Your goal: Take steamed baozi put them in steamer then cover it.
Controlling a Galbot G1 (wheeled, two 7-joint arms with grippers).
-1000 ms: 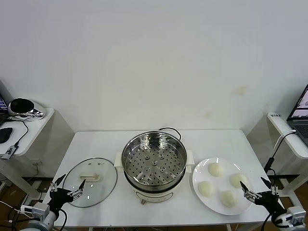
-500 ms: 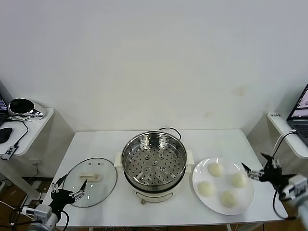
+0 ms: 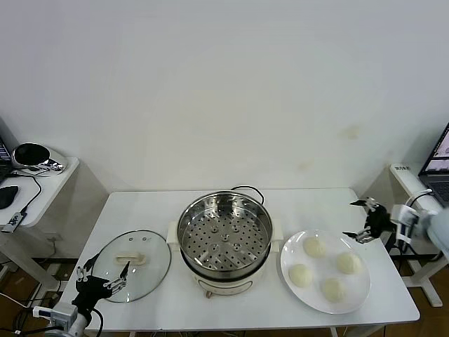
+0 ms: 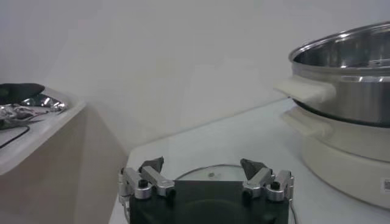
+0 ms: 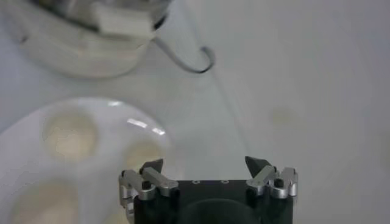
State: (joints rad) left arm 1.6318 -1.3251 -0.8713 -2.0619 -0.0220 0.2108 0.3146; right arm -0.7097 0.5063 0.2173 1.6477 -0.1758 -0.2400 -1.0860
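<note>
Several pale baozi (image 3: pixel 313 246) lie on a white plate (image 3: pixel 292 258) to the right of the steamer (image 3: pixel 224 235), a shiny perforated pot on a white base that holds nothing. My right gripper (image 3: pixel 359 220) hovers open and empty beside the plate's far right rim; its wrist view shows the baozi (image 5: pixel 70 135) and the steamer's base (image 5: pixel 85 42) beyond them. At the table's front left corner my left gripper (image 3: pixel 103 275) waits open by the glass lid (image 3: pixel 132 263). The left wrist view looks past open jaws at the lid's rim (image 4: pixel 210 171) and the steamer (image 4: pixel 347 67).
A black power cord (image 3: pixel 247 189) runs behind the steamer. A side table (image 3: pixel 38 186) with a dark device stands at the far left, a shelf with a laptop (image 3: pixel 436 168) at the far right. The wall is close behind the white table (image 3: pixel 309 203).
My right gripper rose from the table's front right corner and moved back to the plate's far right side, staying open. The left gripper barely shifted.
</note>
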